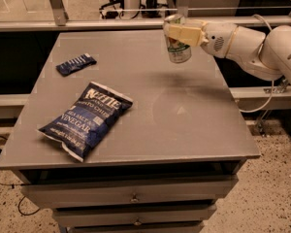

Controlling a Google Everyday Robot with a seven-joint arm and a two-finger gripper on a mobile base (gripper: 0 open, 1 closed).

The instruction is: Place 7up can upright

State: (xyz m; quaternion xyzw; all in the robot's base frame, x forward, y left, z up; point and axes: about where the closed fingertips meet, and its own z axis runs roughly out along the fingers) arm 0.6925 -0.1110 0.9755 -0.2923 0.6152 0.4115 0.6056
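The 7up can point(177, 50) is upright, white and green with a silver top. My gripper point(180, 33) comes in from the right and is shut on the can's upper part. The can hangs over the far right part of the grey table point(184, 115), its base clear of the surface. My white arm point(252, 45) reaches back off the right edge.
A blue Kettle chip bag point(85, 119) lies flat at the front left. A small dark blue snack packet point(75, 64) lies at the far left. Drawers point(133, 198) sit under the tabletop. A metal rail point(111, 24) runs behind the table.
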